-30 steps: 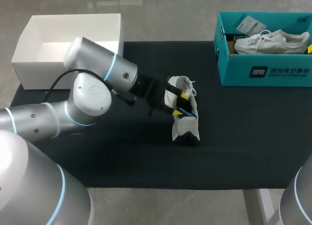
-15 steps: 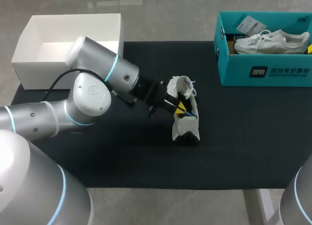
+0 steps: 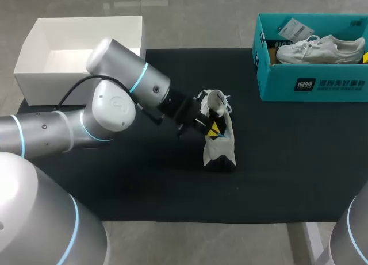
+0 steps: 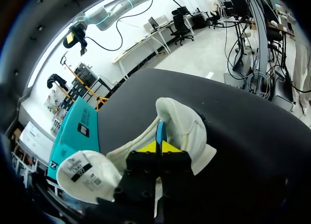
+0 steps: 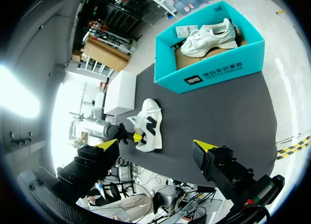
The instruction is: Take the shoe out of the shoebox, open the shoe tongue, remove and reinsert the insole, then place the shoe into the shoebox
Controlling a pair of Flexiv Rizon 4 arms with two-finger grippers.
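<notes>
Soft, even light falls from above on the dark table (image 3: 276, 161). Shadows are faint. The shoe (image 3: 219, 139) and the white box (image 3: 34, 58) look very bright. In the right wrist view, strong white glare fills the room behind the table.

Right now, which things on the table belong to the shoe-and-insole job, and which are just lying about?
Part of the job:
- shoe on the mat
- blue insole, pinched by the left hand
- teal shoebox

Just lying about:
- open white box
- second shoe in the teal shoebox
- black mat
</notes>
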